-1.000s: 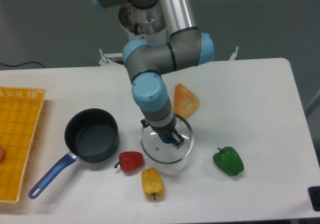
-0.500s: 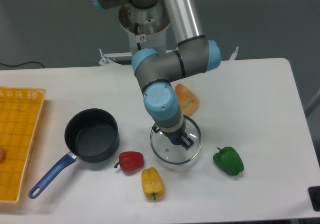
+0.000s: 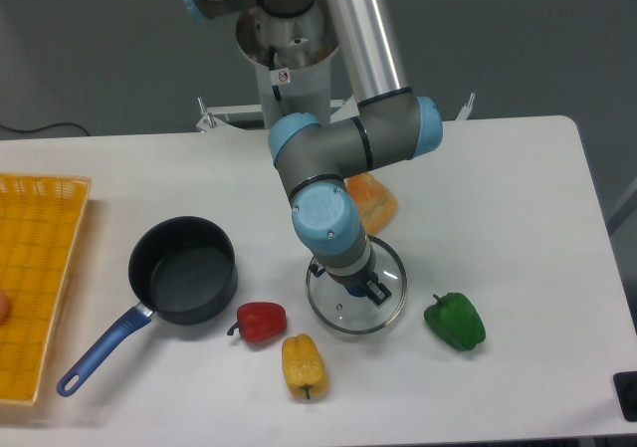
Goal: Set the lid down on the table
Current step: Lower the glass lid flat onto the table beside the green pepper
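The clear glass lid [image 3: 343, 313] with its thin metal rim is low over the white table [image 3: 518, 208], between the red pepper and the green pepper. I cannot tell whether it touches the table. My gripper [image 3: 362, 288] points down over the lid's centre and is shut on the blue knob, which shows only as a sliver between the fingers. The arm hides the lid's upper left part. The dark saucepan [image 3: 184, 271] with a blue handle stands open to the left, apart from the lid.
A red pepper [image 3: 262, 321] and a yellow pepper [image 3: 303, 364] lie just left of the lid, a green pepper [image 3: 455, 321] to its right. A piece of bread sits behind the arm. A yellow mesh tray [image 3: 35, 278] is at the left edge.
The gripper has carried the lid to the right and slightly toward the front edge, closer to the green pepper. The saucepan and peppers have not moved.
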Tool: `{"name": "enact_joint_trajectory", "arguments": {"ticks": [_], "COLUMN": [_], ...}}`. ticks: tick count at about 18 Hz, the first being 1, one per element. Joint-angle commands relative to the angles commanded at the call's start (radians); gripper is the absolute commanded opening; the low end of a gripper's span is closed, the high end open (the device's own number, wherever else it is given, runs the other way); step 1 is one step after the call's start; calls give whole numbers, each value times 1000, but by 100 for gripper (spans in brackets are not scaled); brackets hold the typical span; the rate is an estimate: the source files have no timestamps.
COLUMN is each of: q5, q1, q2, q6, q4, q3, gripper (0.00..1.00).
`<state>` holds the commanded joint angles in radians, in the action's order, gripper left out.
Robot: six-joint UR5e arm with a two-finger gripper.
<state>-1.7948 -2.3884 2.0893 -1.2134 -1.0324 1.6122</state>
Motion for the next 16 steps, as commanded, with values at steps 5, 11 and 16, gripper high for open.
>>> {"name": "enact_joint_trajectory", "arguments": {"ticks": [5, 11, 16], "q5": [-2, -2, 0], "q1": [3, 8, 12], "q2": [3, 15, 25], "q6": [5, 18, 40], "q4": [0, 2, 15], "q3": [0, -2, -5], "gripper": [61, 61, 61]}}
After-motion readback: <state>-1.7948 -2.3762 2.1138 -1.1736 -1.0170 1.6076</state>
